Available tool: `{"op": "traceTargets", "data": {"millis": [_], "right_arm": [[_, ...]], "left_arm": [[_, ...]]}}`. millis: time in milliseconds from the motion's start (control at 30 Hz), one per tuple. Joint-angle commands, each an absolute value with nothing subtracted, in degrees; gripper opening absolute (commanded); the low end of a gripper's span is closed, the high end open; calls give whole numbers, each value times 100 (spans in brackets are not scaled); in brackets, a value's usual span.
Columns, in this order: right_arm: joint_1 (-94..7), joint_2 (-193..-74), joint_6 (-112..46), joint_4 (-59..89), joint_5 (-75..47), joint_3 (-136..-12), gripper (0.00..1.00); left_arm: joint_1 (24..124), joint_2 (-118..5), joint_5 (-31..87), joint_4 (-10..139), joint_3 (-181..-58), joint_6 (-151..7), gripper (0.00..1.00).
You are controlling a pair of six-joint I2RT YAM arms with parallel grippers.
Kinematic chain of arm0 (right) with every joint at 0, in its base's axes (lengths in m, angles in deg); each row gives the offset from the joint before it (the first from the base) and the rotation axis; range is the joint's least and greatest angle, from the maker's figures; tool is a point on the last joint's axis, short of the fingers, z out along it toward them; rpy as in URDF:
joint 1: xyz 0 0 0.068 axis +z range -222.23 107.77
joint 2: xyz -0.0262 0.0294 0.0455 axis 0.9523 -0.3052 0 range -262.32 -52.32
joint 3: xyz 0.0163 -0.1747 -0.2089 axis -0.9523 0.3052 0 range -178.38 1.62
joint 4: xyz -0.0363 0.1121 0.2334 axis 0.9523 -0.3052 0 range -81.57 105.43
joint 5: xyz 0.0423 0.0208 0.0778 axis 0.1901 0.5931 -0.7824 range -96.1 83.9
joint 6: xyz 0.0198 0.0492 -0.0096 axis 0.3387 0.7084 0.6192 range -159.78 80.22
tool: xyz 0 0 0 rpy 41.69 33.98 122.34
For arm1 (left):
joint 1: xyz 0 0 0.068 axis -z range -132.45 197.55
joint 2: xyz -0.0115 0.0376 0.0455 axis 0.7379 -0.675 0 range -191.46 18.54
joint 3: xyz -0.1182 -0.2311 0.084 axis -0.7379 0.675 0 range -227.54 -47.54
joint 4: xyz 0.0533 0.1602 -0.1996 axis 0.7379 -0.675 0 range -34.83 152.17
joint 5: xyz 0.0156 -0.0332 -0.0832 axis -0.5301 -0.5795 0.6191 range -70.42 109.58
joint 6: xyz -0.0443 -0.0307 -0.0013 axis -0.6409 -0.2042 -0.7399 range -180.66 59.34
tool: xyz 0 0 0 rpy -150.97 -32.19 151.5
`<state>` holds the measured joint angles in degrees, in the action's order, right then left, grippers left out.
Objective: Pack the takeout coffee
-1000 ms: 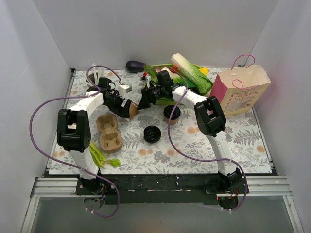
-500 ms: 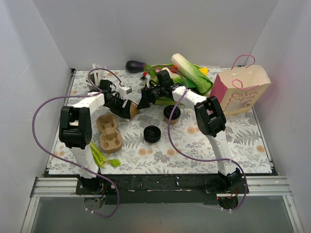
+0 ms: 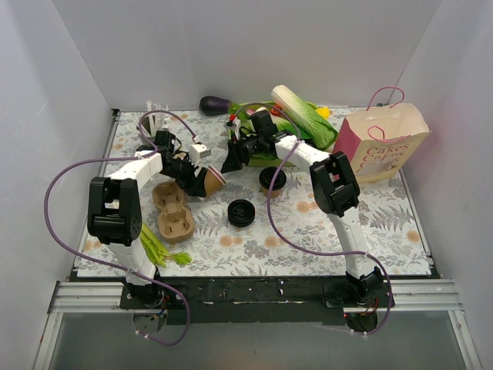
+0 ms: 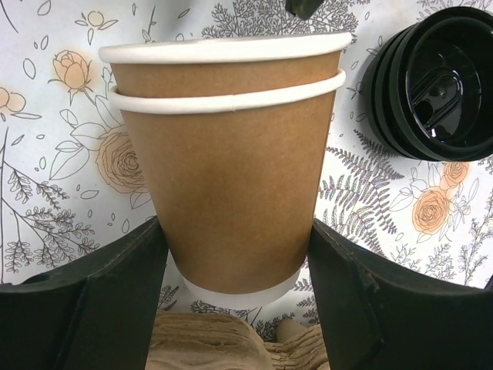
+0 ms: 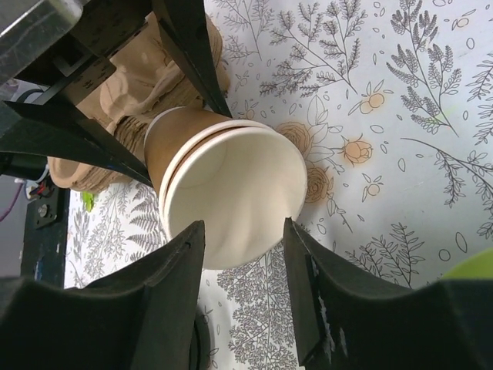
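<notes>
Two nested paper cups (image 4: 231, 154) clamped in left gripper (image 4: 237, 231); right gripper (image 5: 243, 227) spread, unclenched, at their mouth.

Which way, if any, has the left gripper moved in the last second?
Yes, slightly: the left gripper, holding the cups, has shifted toward the near edge, closer to the tray.

I see both my left arm (image 3: 115, 208) and right arm (image 3: 333, 185) built of white links between boxy black joints, each trailing a long looping purple cable (image 3: 52, 187) from a black base (image 3: 146, 294), and ending in broad matte black fingers (image 4: 92, 308) with angular, hard-edged faces.
</notes>
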<state>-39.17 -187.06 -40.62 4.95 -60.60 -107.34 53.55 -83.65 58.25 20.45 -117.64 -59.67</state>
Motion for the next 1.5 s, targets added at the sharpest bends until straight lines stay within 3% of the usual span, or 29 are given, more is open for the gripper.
{"op": "traceTargets", "data": {"millis": [0,467,833,1167,1467], "right_arm": [[-3962,-18469,-3891,540,-6550,-10728,52],[-4042,-18161,-2660,1664,-7527,-10104,50],[-3883,-18257,-3002,1358,-7317,-10278,54],[-3839,-18319,-3011,1305,-7378,-10297,42],[-3839,-18328,-2985,1305,-7360,-10305,20]], "left_arm": [[5326,-7980,6089,2060,-11741,-5741,56],[5335,-7972,6150,1945,-11723,-5468,55],[5326,-7989,6440,1840,-11908,-5512,55],[5326,-7998,6440,1813,-11917,-5521,55],[5326,-7998,6484,1910,-11899,-5539,54]]}}
